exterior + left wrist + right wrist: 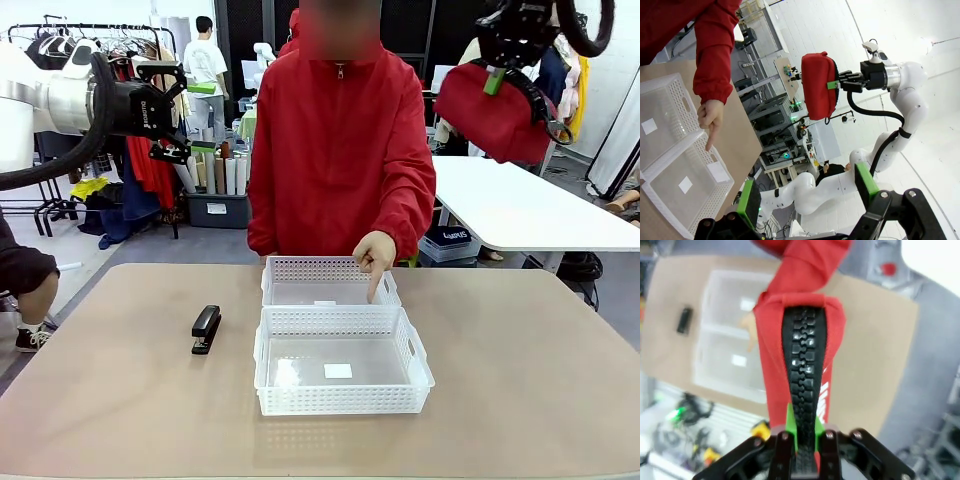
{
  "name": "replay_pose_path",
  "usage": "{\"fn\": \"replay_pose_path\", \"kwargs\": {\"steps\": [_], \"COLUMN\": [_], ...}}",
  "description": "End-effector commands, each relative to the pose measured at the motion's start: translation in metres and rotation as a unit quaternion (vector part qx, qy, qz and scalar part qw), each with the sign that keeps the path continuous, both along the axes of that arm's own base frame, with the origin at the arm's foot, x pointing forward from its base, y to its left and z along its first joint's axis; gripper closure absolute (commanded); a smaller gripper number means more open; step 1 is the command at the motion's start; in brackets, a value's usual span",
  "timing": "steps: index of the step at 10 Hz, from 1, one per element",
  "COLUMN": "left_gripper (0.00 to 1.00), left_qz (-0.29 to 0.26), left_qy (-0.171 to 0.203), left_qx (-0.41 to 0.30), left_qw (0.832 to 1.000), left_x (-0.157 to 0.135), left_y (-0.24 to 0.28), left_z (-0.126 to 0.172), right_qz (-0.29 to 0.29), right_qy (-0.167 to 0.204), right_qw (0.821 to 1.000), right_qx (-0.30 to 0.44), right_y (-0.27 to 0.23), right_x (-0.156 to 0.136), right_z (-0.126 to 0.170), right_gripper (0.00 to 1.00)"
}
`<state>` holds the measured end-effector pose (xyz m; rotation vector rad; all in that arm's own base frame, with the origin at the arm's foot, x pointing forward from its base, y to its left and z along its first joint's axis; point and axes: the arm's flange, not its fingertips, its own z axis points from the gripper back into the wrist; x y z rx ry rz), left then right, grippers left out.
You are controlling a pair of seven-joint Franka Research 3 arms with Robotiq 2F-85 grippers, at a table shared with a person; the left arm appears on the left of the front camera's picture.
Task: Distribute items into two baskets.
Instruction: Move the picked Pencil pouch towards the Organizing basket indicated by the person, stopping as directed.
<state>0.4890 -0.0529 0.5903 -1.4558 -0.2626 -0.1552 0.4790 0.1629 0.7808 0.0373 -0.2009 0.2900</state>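
— Jaws first: how do mine stand?

— Your right jaws are clenched on the red zip pouch (pixel 492 118). They grip it by the black zipper (pixel 805 365), which runs straight out from between the green pads (pixel 791 429). The pouch hangs below those jaws, high over the counter (pixel 520 380), with its black strap (pixel 543 108) looping down one side. Your left jaws are released, their pads (pixel 749 202) wide apart with nothing between them, and they too are well above the counter.

— Where are the baskets from there?

— Far beneath both jaws, in the middle of the counter. Two white lattice baskets sit long side against long side: the near basket (pixel 340 400) on your side, the far basket (pixel 330 268) by the person. A small white label (pixel 338 371) lies on the near one's floor. Looking along the right jaws, you see the baskets past the pouch, partly hidden by it.

— And the stapler?

— The black stapler (pixel 206 329) lies flat on the counter near the near basket, on your left arm's side. It is well below the left jaws and well apart from the right ones.

— The person?

— A person in a red jacket stands beyond the far basket. One hand (pixel 375 255) points an index finger down at the near basket, close to the wall that meets the far one, and is apart from both jaws.
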Motion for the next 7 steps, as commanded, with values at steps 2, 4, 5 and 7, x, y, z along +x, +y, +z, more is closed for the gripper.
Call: {"fn": "replay_pose_path", "kwargs": {"steps": [2,4,5,7], "left_gripper": [0.0,0.0,0.0,0.0], "left_qz": [-0.001,-0.001,-0.001,-0.001], "left_qy": [-0.002,-0.002,-0.002,-0.002], "left_qx": [-0.001,-0.001,-0.001,-0.001], "left_qw": [1.0,1.0,1.0,1.0], "left_x": [-0.001,-0.001,-0.001,-0.001], "left_y": [0.0,0.0,0.0,0.0], "left_z": [0.003,0.003,0.003,0.003], "right_qz": [0.14,0.232,0.271,0.359], "right_qy": [-0.032,-0.037,-0.039,-0.048], "right_qw": [0.988,0.968,0.957,0.925], "right_qx": [-0.062,-0.083,-0.095,-0.114], "right_y": [0.035,0.059,0.075,0.103], "right_x": [0.001,0.004,0.004,0.002], "right_z": [-0.001,-0.011,-0.018,-0.034], "right_gripper": [1.0,1.0,1.0,1.0]}}
